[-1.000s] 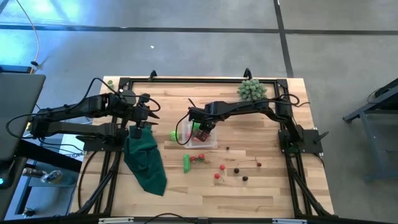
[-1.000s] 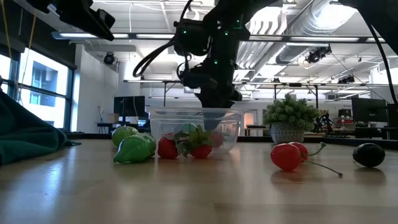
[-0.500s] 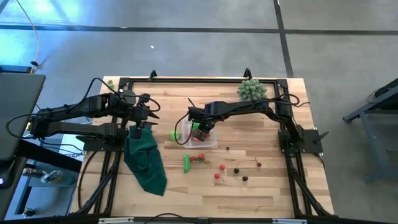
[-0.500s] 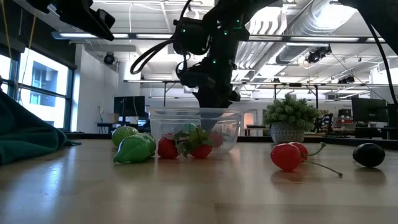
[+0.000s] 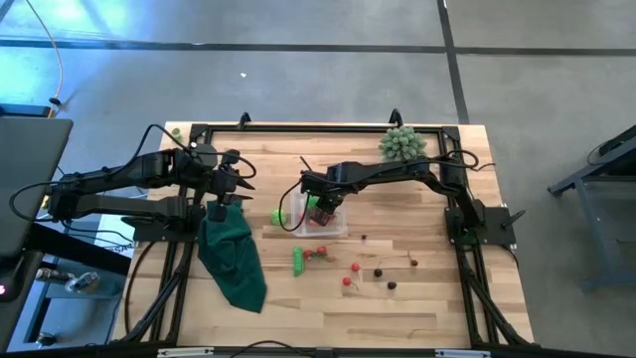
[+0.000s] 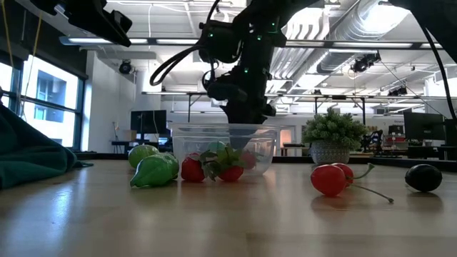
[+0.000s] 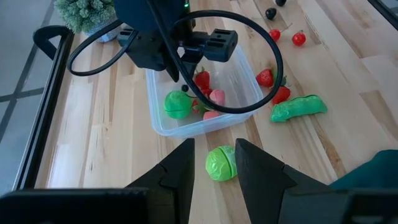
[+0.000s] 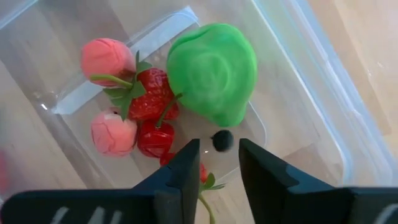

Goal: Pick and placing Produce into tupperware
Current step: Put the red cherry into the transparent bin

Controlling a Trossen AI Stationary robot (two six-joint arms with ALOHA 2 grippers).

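Several pieces in already: the tupperware sits mid-frame in the high view, holding a green lump, a strawberry, two pink ones and a cherry.
Right gripper: hanging over the container, fingers parted, nothing between them. A small dark berry lies loose just beyond the tips, so my guess is it's a drop.
Left gripper: parked at the left of the high view above the dark green cloth, fingers apart and empty.
Still out: a green cabbage-like ball just beside the container wall, a green pod, red and dark bits lower right in the high view.
Risk 1: lifting out could snag the cable loop or clip the rim and shove the light container.
Risk 2: that berry looks round, so it might roll under the rest.
Risk 3: the ball hugs the wall, so a finger could push the container instead of closing on it.
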